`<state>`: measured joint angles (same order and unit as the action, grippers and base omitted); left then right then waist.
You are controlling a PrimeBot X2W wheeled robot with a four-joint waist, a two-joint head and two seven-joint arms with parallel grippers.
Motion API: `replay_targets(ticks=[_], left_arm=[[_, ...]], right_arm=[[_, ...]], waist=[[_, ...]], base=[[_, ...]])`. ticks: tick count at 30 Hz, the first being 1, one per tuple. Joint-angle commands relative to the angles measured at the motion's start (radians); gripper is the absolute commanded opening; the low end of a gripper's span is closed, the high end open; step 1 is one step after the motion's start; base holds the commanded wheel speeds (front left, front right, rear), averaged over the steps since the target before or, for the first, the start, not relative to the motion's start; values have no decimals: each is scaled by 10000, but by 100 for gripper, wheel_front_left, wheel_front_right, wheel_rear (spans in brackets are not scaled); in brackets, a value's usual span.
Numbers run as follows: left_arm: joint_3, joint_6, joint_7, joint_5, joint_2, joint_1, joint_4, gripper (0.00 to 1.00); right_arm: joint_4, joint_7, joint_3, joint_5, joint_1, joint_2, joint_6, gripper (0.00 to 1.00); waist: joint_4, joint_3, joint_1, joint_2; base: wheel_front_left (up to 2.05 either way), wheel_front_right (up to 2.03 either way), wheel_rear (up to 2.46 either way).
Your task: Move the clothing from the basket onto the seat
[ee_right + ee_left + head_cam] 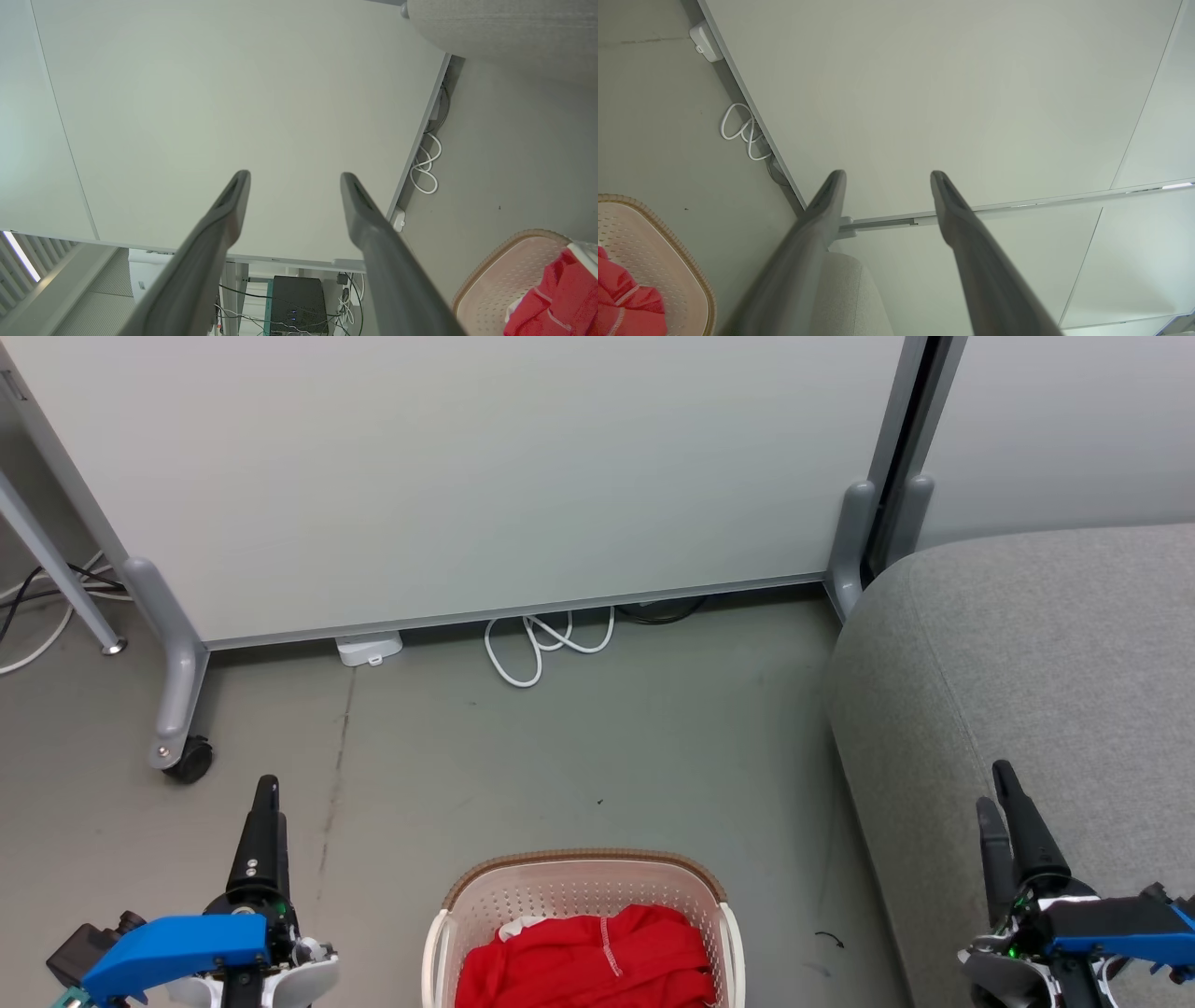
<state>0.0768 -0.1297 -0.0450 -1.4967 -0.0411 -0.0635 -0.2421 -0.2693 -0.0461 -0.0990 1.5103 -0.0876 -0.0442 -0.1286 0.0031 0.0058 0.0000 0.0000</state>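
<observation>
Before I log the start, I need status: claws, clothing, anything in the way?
Open, empty: left claw, right claw. Red fabric clothing in cream perforated plastic basket. Grey upholstered seat right of it. White cable coil by wall panel, off route.

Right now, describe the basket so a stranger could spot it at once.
Find the big grey sofa on the right; the basket stands on the floor to its left. It is cream perforated plastic with a brown rim, and alone holds bright red clothing.
</observation>
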Motion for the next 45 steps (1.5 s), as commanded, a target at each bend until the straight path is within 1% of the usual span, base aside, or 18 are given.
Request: replay_targets(ticks=[1, 9, 22, 33, 38, 45], left_arm=[[-89, -2, 105, 370, -68, -243, 253, 100], [-335, 80, 448, 1946, -74, -291, 481, 100], [-1018, 562, 950, 4775, -84, -331, 764, 100], [-1554, 858, 1322, 7077, -90, -369, 592, 100], [-1783, 980, 1478, 7983, -104, -394, 505, 100], [-2096, 1149, 1685, 8985, -144, -426, 440, 100]], right_arm=[[230, 113, 30, -350, -37, -42, -8, 100], [454, 456, 63, -1735, 14, -47, -10, 100], [824, 961, 290, -4223, 119, -54, -14, 100], [804, 1328, 461, -6361, 229, -60, -17, 100], [772, 1493, 539, -7161, 304, -62, -18, 100], [724, 1698, 549, -8149, 346, -65, -19, 100]], waist=[[5, 2, 0, 0], [26, 7, 0, 0], [66, 21, 0, 0], [101, 22, 0, 0], [117, 26, 0, 0], [157, 22, 0, 0]], base=[[0, 0, 0], [0, 0, 0], [0, 0, 0], [0, 0, 0], [0, 0, 0], [0, 0, 0]])
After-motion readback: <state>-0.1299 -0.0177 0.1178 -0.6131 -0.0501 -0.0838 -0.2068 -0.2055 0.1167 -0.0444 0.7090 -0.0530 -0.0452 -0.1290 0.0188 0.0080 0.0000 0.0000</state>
